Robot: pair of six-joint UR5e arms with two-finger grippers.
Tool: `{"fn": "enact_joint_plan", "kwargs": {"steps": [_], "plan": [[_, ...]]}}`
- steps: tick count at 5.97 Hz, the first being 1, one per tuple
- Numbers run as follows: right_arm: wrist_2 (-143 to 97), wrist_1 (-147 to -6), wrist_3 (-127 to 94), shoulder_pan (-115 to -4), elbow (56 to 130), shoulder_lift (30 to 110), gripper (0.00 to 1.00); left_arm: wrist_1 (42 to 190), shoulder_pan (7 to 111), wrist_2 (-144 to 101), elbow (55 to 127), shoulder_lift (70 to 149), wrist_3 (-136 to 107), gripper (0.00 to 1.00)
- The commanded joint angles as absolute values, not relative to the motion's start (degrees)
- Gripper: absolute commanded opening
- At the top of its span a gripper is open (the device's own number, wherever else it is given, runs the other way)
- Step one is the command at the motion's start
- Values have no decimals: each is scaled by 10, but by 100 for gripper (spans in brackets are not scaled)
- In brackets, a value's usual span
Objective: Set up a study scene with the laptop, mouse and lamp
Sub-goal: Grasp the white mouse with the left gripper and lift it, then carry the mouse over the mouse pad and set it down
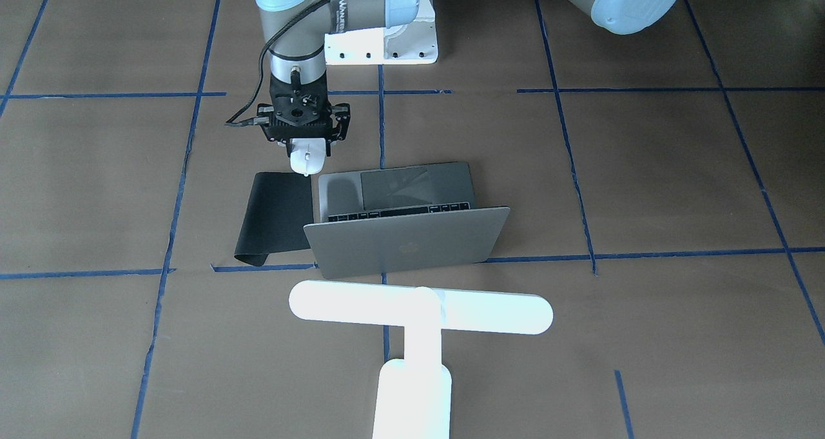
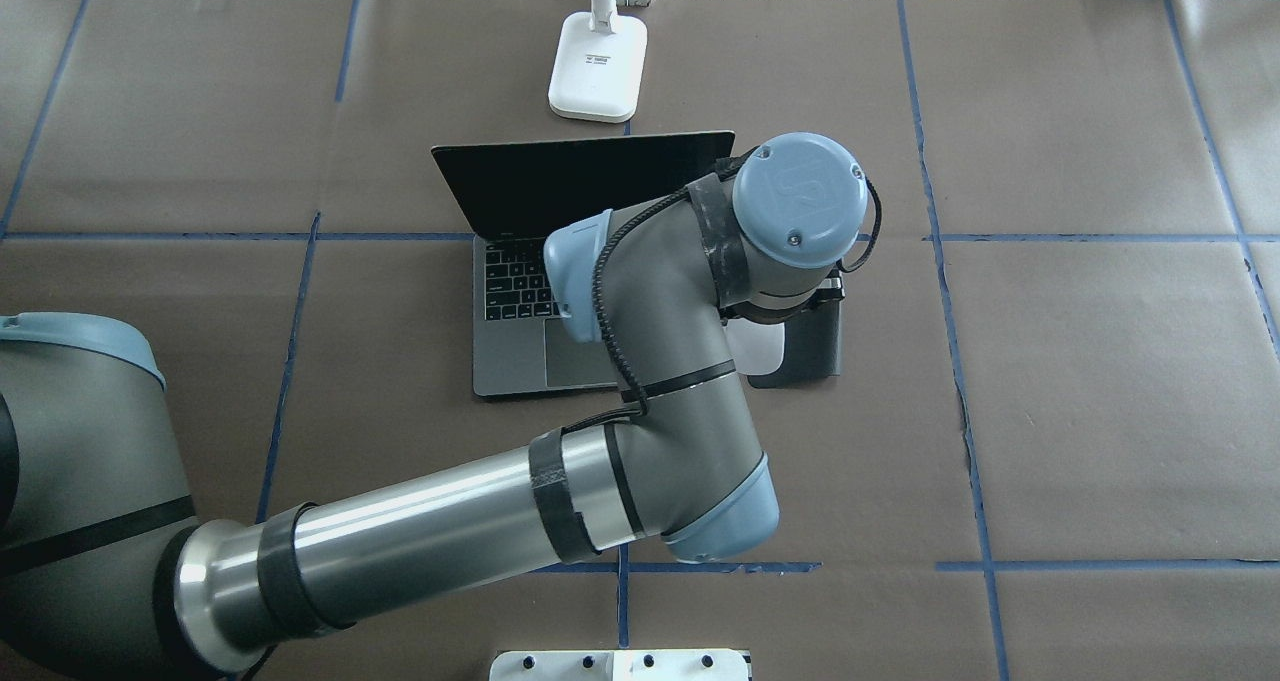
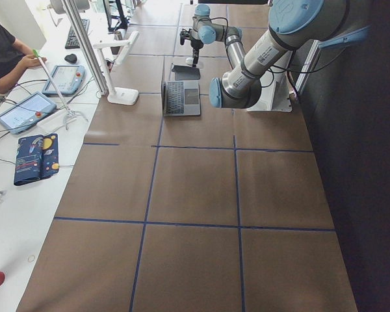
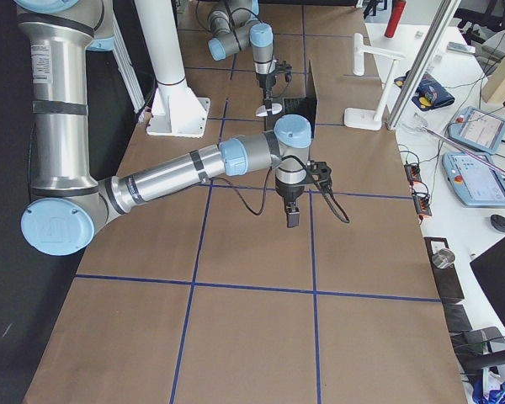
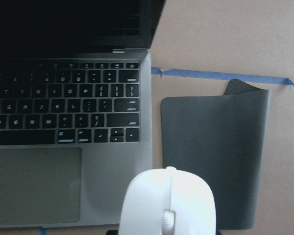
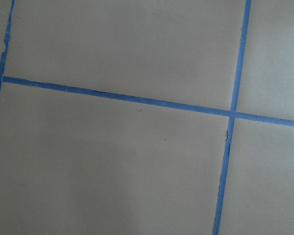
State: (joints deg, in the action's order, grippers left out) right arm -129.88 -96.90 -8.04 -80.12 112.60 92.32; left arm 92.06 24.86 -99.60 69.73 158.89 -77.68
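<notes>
The silver-grey laptop (image 1: 406,239) stands open mid-table, keys toward the robot; it also shows in the overhead view (image 2: 520,301) and the left wrist view (image 5: 63,122). A black mat (image 1: 277,216) lies beside it, one far corner curled. My left gripper (image 1: 308,150) is shut on the white mouse (image 1: 307,160), held over the mat's near edge by the laptop's front corner (image 5: 167,203). The white T-shaped lamp (image 1: 419,307) stands behind the laptop. My right gripper (image 4: 290,220) points down over bare paper, away from these; I cannot tell whether it is open.
The white bolted pedestal (image 1: 380,46) sits at the robot's side of the table. The brown paper carries a blue tape grid (image 6: 235,115). A side bench with tablets (image 3: 26,110) and a seated person (image 3: 3,52) lies beyond the lamp.
</notes>
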Motion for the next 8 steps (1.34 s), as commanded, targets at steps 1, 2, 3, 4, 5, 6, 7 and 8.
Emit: {"fn": "enact_joint_plan", "kwargs": {"steps": [1,2,3,4,5,6,7,8], "plan": [[-1297,-969,-86,-805,1127,925,100,998,248,-996,576,1636,-780,4],[-1298,-968,-87,-805,1128,925,100,1017,248,-996,549,1638,-779,4],[-1300,-967,-87,-805,1131,925,100,1046,247,-996,518,1639,-779,4],[-1300,-966,-87,-805,1131,925,100,1078,245,-995,498,1639,-780,4],[-1300,-965,-87,-805,1131,925,100,1105,244,-995,486,1639,-802,6],[-1300,-965,-87,-805,1132,925,100,1123,243,-993,472,1644,-815,8],[-1300,-965,-87,-805,1131,925,100,1126,244,-993,464,1651,-831,17],[-1300,-965,-87,-805,1131,925,100,1126,244,-993,464,1652,-849,48]]}}
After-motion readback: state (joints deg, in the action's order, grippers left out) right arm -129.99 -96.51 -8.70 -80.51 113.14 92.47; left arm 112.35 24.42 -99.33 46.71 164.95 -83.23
